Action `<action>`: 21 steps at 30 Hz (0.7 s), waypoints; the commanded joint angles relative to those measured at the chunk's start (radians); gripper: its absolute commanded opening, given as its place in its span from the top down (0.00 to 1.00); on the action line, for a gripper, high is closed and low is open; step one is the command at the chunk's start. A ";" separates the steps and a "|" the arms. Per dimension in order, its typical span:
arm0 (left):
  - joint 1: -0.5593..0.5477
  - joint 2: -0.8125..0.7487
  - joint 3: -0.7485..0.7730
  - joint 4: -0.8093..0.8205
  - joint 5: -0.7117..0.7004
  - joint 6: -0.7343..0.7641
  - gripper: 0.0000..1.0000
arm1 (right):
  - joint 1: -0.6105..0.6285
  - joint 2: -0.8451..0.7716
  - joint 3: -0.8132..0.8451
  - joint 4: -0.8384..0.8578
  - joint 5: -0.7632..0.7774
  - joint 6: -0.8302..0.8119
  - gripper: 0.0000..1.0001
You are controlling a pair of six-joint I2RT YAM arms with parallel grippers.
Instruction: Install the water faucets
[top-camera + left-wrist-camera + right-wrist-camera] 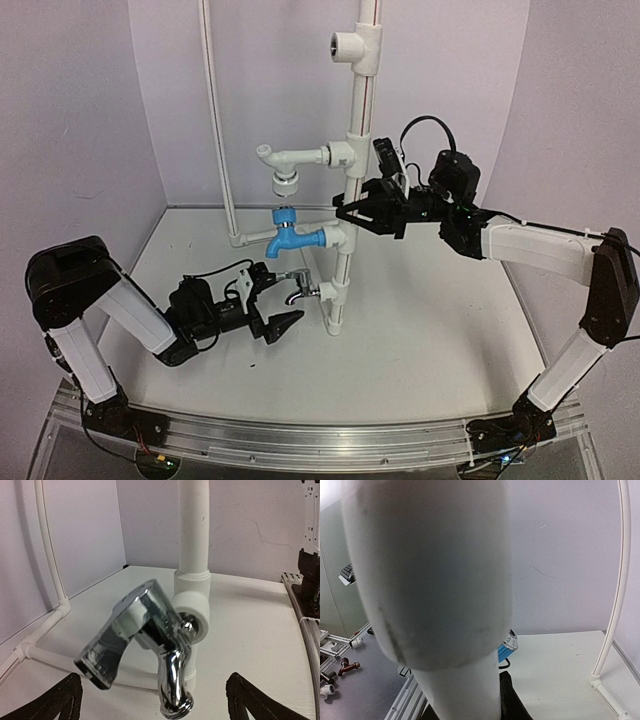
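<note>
- The step in hand looks like the end of fitting the silver faucet [150, 625]. It sits low in the centre of the overhead view, with its threaded end already in the lowest tee fitting [192, 612] of the white upright pipe [357, 110]. Its lever handle points to the lower left of the left wrist view and its spout hangs down.
- The left gripper [278, 300] faces the faucet with its jaws spread. Both fingertips [65, 695] show at the bottom corners of the wrist view, apart from the metal and holding nothing.
- The right gripper [352, 212] is at mid-height on the upright pipe, just right of centre, and seems to be clamped on it to brace it. The pipe fills the right wrist view, so the contact itself is hard to see.
- The next move is probably either another twist or drawing back. A twist would mean closing the jaws squarely on the faucet body rather than the lever, which could swing. I cannot tell whether the thread is fully home.
- There are no containers proper, so the tee sockets serve as the holders. The lowest holds the silver faucet. The one above holds a blue plastic faucet [290, 236]. The next holds a white plastic faucet [285, 172]. The top tee [355, 45] shows an open socket with nothing in it.
</note>
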 commanded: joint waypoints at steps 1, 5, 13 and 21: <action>-0.001 -0.072 0.011 0.014 0.077 -0.005 0.00 | -0.010 0.003 -0.027 -0.167 -0.027 0.188 1.00; -0.006 -0.111 0.040 -0.080 0.089 0.082 0.00 | -0.011 0.006 -0.026 -0.167 -0.028 0.187 1.00; -0.009 -0.111 0.081 -0.184 0.076 0.235 0.00 | -0.011 0.003 -0.028 -0.171 -0.027 0.188 1.00; -0.019 -0.112 0.126 -0.262 0.094 0.342 0.02 | -0.010 0.008 -0.025 -0.172 -0.027 0.187 1.00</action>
